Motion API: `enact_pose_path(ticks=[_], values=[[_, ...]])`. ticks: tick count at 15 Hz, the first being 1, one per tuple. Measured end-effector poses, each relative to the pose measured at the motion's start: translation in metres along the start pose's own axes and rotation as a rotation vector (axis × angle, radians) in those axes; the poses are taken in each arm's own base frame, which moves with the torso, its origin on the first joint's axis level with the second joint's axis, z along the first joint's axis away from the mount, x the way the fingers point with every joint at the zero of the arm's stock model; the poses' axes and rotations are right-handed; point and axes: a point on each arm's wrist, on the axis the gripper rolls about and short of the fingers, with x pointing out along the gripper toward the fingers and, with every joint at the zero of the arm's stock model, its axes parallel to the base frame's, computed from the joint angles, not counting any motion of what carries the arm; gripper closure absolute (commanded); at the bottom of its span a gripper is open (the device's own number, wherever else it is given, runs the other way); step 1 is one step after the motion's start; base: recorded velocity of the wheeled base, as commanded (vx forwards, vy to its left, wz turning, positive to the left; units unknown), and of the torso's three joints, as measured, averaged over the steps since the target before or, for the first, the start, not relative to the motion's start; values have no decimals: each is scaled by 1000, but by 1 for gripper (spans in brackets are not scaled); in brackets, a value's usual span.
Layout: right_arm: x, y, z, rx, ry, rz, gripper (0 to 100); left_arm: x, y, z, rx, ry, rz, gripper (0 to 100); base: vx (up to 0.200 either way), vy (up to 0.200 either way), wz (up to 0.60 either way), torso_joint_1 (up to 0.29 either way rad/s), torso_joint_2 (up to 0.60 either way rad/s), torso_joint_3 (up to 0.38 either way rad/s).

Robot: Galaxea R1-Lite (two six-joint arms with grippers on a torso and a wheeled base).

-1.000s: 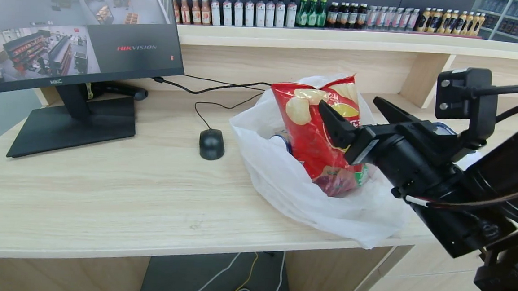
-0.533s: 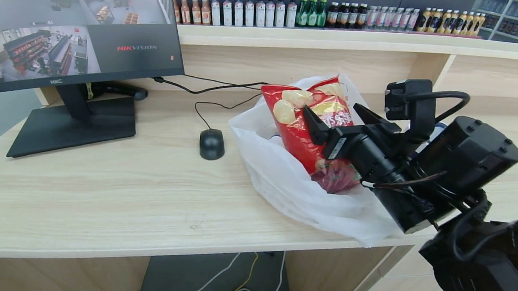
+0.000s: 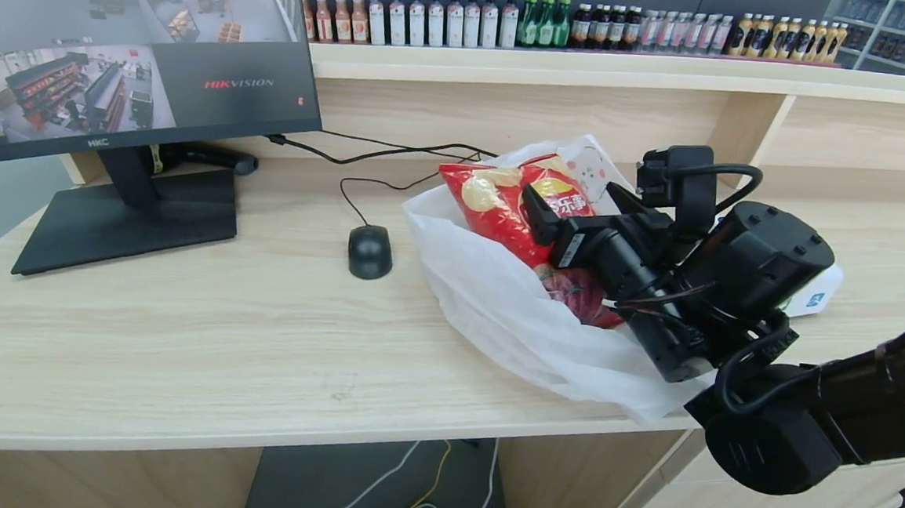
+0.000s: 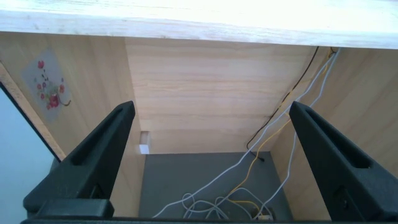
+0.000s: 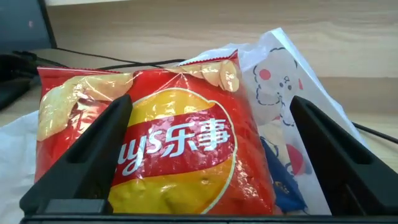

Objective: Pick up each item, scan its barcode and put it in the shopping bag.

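Light wood tabletop (image 3: 219,350) in a shop, with a row of bottles (image 3: 561,25) on the shelf behind. There's a monitor (image 3: 119,45) off to my left and a mouse (image 3: 369,251) just beside the white bag (image 3: 511,328). The bag is slumped on the right part of the tabletop. The red chips (image 3: 503,202) are inside it, leaning back, top half poking out above the plastic. Something white with a cartoon print (image 5: 280,81) sits just behind the chips, can't tell what. My right tool (image 3: 574,191) is right at the bag's mouth, fingers spread wide with the chips in front of them, not gripping anything. My left tool (image 4: 211,109) hangs below the tabletop edge, also wide open and empty, facing the wood recess underneath where loose cables (image 4: 249,180) trail down.
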Motion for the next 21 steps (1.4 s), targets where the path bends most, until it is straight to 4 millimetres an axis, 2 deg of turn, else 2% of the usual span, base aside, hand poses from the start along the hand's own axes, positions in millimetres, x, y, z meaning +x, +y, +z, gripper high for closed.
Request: enact_pose_path(ticks=[5,7,10,13,16,19,21], values=[[-7,6,16,17,-29,24,0,0,0,0,0,0,0,0,0,0,0,0,0,0],[-18,12,26,31,-42,51,0,0,0,0,0,0,0,0,0,0,0,0,0,0],[-42,8,36,31,-28,68,0,0,0,0,0,0,0,0,0,0,0,0,0,0],[-79,-6,41,18,10,75,0,0,0,0,0,0,0,0,0,0,0,0,0,0],[-130,-28,46,1,50,71,0,0,0,0,0,0,0,0,0,0,0,0,0,0],[-187,-57,39,-32,108,27,0,0,0,0,0,0,0,0,0,0,0,0,0,0],[-217,-71,34,-46,139,-1,0,0,0,0,0,0,0,0,0,0,0,0,0,0]])
